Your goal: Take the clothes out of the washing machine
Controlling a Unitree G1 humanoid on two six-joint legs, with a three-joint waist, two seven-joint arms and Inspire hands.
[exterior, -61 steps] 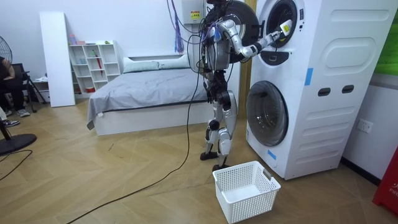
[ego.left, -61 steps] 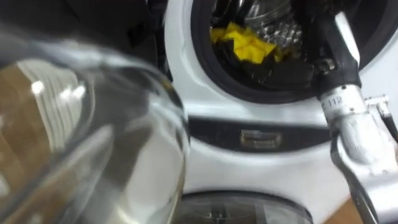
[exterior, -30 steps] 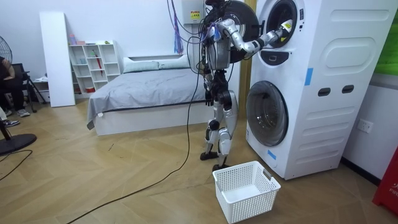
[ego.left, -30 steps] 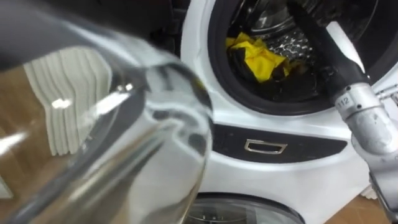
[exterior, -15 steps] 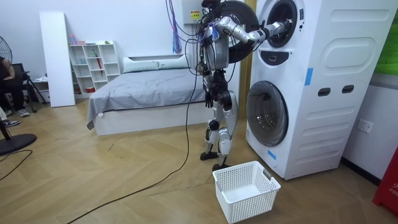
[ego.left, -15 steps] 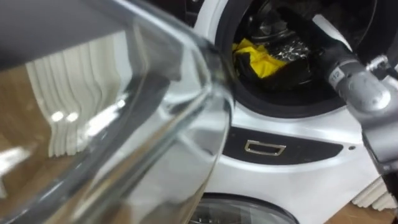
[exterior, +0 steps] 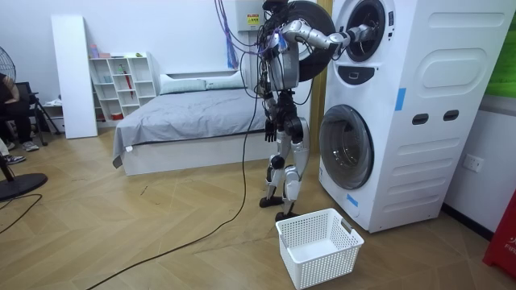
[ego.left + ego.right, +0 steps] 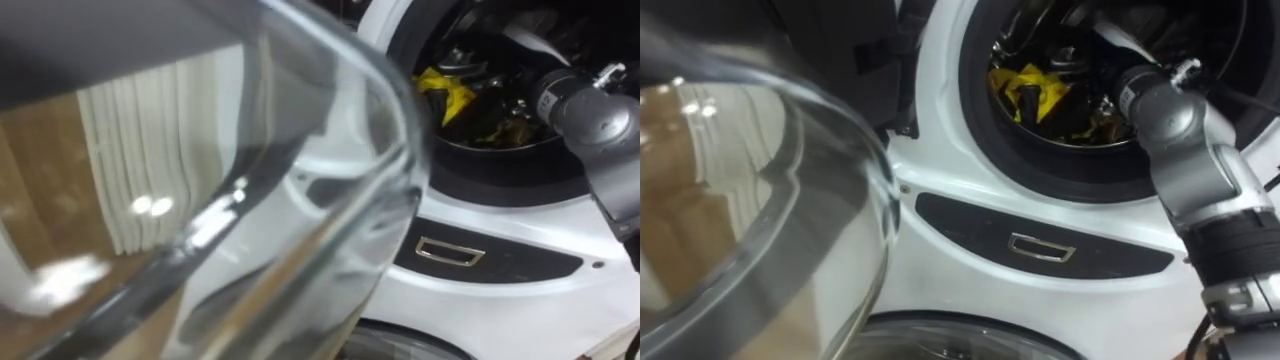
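The upper washing machine's drum [image 8: 985,150] stands open in front of me. Inside it lies a yellow garment [image 8: 1025,88] tangled with dark clothes [image 8: 500,115]. My right forearm [image 8: 1175,120] reaches straight into the opening, and the hand is lost in the dark among the clothes. In the room view I stand upright facing the stacked machines, right arm [image 7: 322,39] stretched to the upper drum. My left hand [image 7: 270,127] hangs by my hip.
The open glass door [image 8: 250,200] looms close on my left. A white laundry basket [image 7: 318,246] sits on the floor by my feet. The lower machine's door [image 7: 345,147] is shut. A bed [image 7: 185,113] stands behind me.
My right arm has straightened and pushed deeper into the upper drum. My head has shifted, so the glass door now covers more of the eye view.
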